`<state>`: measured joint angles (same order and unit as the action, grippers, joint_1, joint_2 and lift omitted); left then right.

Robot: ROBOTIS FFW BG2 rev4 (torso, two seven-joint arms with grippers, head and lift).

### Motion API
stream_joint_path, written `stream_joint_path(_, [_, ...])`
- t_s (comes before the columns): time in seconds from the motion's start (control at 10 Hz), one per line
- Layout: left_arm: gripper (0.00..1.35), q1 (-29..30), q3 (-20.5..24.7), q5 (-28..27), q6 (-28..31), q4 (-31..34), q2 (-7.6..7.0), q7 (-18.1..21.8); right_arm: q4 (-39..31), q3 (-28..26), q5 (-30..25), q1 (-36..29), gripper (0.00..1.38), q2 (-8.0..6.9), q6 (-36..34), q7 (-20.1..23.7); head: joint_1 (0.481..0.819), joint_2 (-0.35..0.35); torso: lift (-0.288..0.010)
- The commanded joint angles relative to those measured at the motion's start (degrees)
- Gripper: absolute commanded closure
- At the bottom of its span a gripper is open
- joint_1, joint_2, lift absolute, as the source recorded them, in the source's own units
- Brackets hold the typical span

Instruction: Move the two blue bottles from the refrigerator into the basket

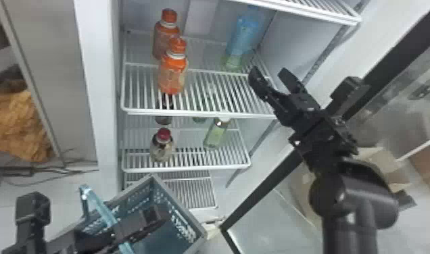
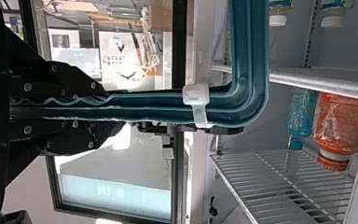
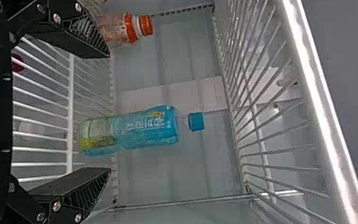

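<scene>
One blue bottle (image 1: 243, 37) stands upright on the refrigerator's upper visible rack, towards the back right. My right gripper (image 1: 269, 71) is open in front of and right of it, touching nothing. In the right wrist view the blue bottle (image 3: 144, 128) lies between the lines of the open right gripper (image 3: 108, 112), farther off than its fingertips. The basket (image 1: 189, 219) is at the lower middle, below the racks. My left gripper (image 1: 136, 224) is at its teal handle (image 1: 101, 206). In the left wrist view the left gripper (image 2: 114, 108) is shut on the basket handle (image 2: 154, 106).
Two orange bottles (image 1: 173, 76) stand left on the blue bottle's rack (image 1: 197, 112). On the rack beneath are a red-capped bottle (image 1: 162, 148) and a green bottle (image 1: 216, 135). Another rack (image 1: 356, 20) hangs above. The open glass door (image 1: 275, 182) is at the right, behind my right arm.
</scene>
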<state>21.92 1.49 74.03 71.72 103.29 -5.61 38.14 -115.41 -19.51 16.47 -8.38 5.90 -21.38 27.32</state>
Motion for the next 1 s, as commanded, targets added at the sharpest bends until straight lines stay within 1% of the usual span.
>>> stream_joint_path(0.0, [1.2,-0.1,0.0,0.0,0.1,0.0,-0.01,0.0,3.1,1.2,-1.0,3.0,0.19,0.43,0.3,-0.3,0.695,-0.35,-0.01])
stream_joint_path(0.2, [1.2,-0.1,0.0,0.1,0.0,0.0,-0.1,0.0,6.8,2.6,-2.0,6.0,0.19,0.52,1.6,-1.4,0.695,-0.35,-0.01])
stream_joint_path(0.5, [1.2,-0.3,-0.1,0.1,0.0,0.0,-0.19,-0.1,13.5,4.2,-3.1,11.8,0.19,0.96,1.7,-2.4,0.695,-0.35,-0.01])
stream_joint_path(0.9, [1.2,-0.3,-0.1,0.2,0.0,0.0,-0.19,-0.1,19.6,6.7,-4.4,16.8,0.19,1.66,1.8,-4.0,0.695,-0.35,-0.01])
